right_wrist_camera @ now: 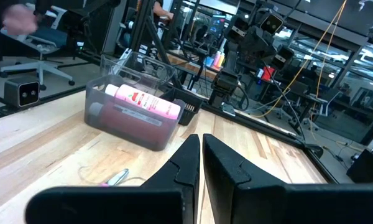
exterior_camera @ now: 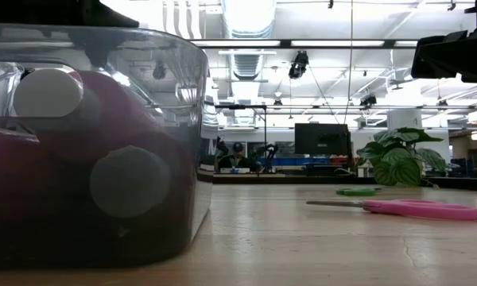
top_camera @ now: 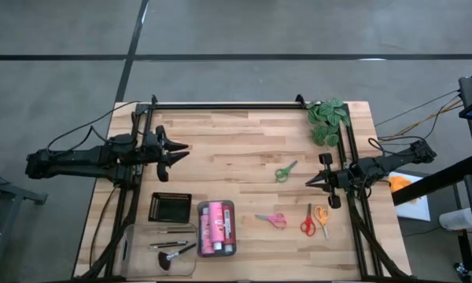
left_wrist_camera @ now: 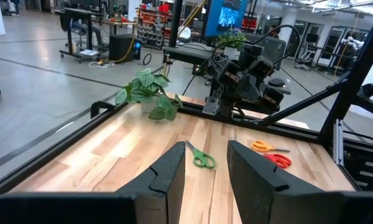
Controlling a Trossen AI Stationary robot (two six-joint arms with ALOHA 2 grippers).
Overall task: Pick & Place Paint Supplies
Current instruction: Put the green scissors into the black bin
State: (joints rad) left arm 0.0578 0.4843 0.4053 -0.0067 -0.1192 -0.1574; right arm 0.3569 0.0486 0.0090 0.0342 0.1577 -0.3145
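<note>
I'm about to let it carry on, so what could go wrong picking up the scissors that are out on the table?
The red scissors and orange scissors lie close together, so a grab for one may nudge the other. The green scissors lie near the plant; an arm reaching there might brush its leaves. All the scissors lie flat on the wood, so fingers may slip off.

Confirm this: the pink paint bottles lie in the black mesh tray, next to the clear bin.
Not quite. The high view shows the pink paint bottles lying inside the clear plastic bin; the black mesh tray sits beside it and holds no bottles.
</note>
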